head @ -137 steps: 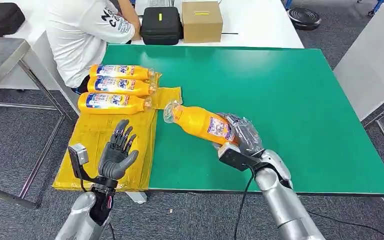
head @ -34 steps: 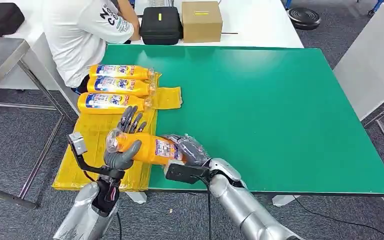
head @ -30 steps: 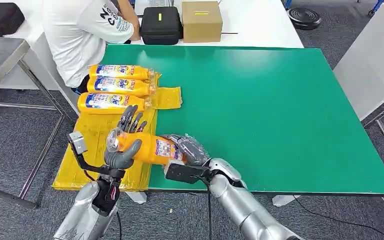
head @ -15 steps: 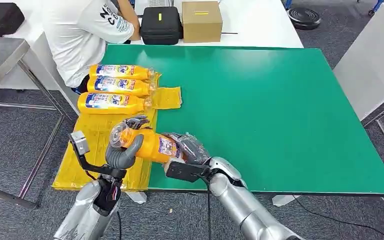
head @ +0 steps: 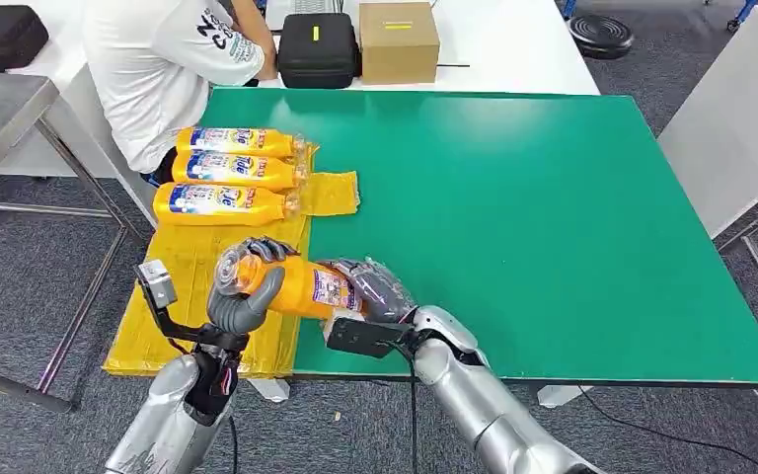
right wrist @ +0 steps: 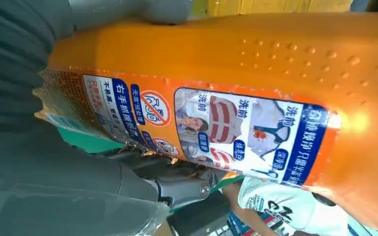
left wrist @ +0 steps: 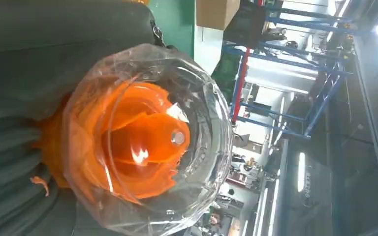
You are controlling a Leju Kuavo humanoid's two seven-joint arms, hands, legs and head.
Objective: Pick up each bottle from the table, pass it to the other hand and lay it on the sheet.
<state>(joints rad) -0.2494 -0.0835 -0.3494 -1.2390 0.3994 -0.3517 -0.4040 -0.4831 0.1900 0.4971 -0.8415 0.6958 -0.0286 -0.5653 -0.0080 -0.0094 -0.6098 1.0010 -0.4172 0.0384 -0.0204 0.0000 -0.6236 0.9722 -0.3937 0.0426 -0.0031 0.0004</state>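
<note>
The yellow sheet (head: 188, 286) lies at the left edge of the green table (head: 553, 217), and three bottles (head: 222, 170) already lie side by side at its far end, near a seated person (head: 158, 59). Above the near part of the sheet, the left hand (head: 240, 296) has its fingers curled around the cap end of the orange bottle (head: 301, 286), which has a clear plastic cap there. Next along, the bottle hangs on its side in the air, over the line where sheet meets table. The right hand (head: 375, 291) holds the other end, the bottom of the bottle, so both hands grip it at once. The risk now is the let-go: the plastic wrap looks slippery, and the left hand has only the thin end, so if the right hand opens too soon the heavy end may swing down and slip out. It could also roll off the sheet or bump the three bottles
</note>
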